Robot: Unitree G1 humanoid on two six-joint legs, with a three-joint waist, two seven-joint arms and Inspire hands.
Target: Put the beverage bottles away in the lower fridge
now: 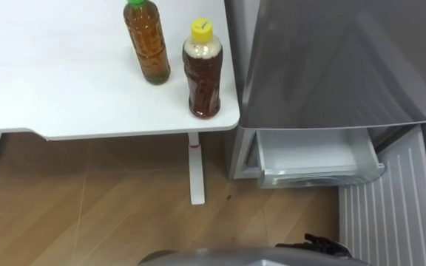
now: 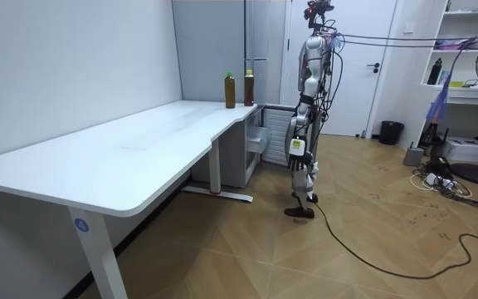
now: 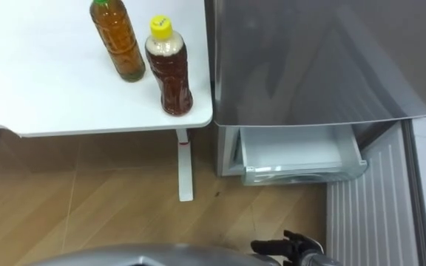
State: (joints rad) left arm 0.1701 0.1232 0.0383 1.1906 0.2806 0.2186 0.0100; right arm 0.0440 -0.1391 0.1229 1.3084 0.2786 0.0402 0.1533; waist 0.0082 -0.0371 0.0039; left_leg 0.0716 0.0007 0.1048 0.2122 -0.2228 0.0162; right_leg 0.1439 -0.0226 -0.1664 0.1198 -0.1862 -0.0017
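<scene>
Two drink bottles stand upright on the white table (image 1: 65,89) near its right corner: one with a green cap (image 1: 146,41) and amber liquid, one with a yellow cap (image 1: 203,70) and dark liquid. They also show in the room view as the bottles (image 2: 237,89). Right of the table stands the grey fridge (image 1: 331,59), its lower drawer (image 1: 309,157) pulled out and holding nothing. My right hand (image 1: 324,244) shows at the bottom edge, low and well short of the bottles, fingers relaxed and holding nothing. My left hand (image 2: 299,151) hangs at my side.
The open lower fridge door (image 1: 390,210) with a ribbed inner face stands to the right of the drawer. A table leg (image 1: 195,170) comes down to the wooden floor below the bottles. I stand upright a step back from the table's corner and the fridge.
</scene>
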